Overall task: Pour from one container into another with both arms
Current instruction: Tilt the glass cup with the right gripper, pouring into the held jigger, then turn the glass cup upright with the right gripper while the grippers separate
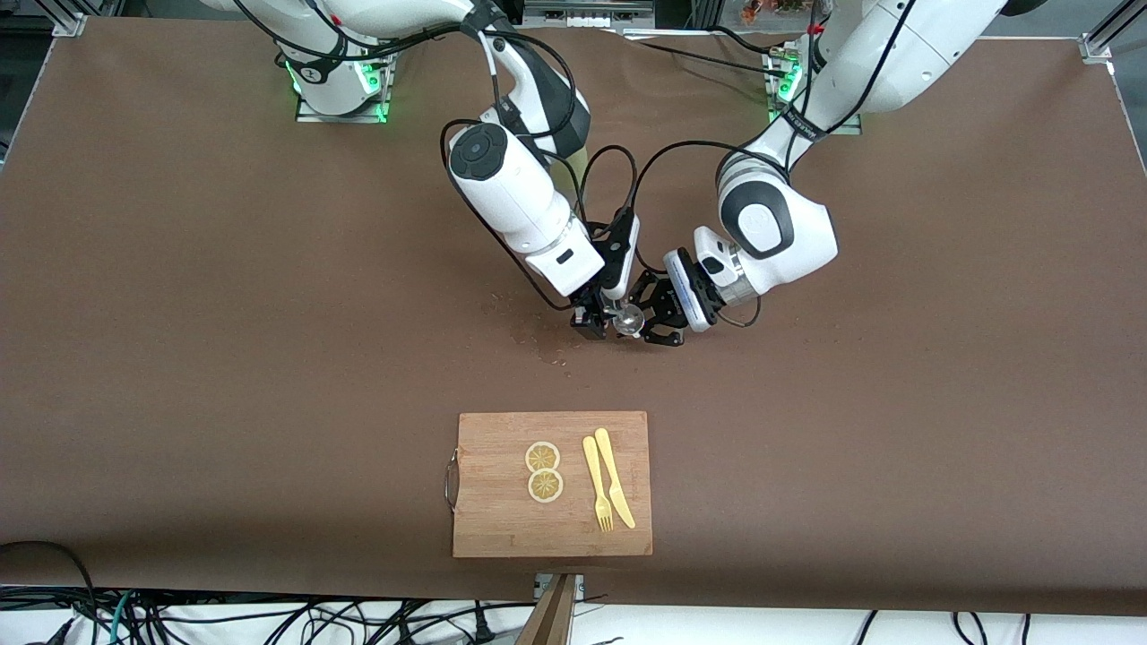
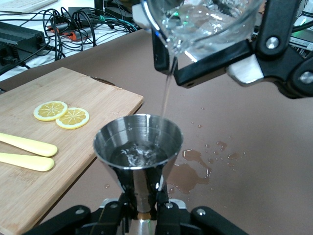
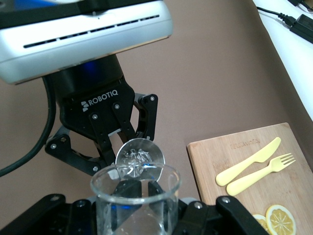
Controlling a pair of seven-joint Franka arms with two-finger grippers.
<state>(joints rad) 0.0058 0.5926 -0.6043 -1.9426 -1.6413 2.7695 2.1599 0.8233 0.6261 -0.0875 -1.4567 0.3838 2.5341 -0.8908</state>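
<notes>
Clearly the right gripper (image 1: pixel 599 324), fingers clamped on a clear glass (image 2: pixel 205 22), is tipping it over the steel jigger (image 2: pixel 138 147) pinched upright by the left gripper (image 1: pixel 652 315) at mid-frame, so water is streaming into its mouth.

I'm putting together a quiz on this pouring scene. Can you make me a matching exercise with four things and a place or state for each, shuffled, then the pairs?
Things:
1. clear glass
2. metal cup
3. lemon slices
4. wet patch

Places or states:
A. on the brown table cover under the cup
B. held tilted by the right hand, sending a thin stream down
C. side by side on the wooden cutting board
D. held upright by the left hand, catching the liquid

Pairs: 1-B, 2-D, 3-C, 4-A
</notes>
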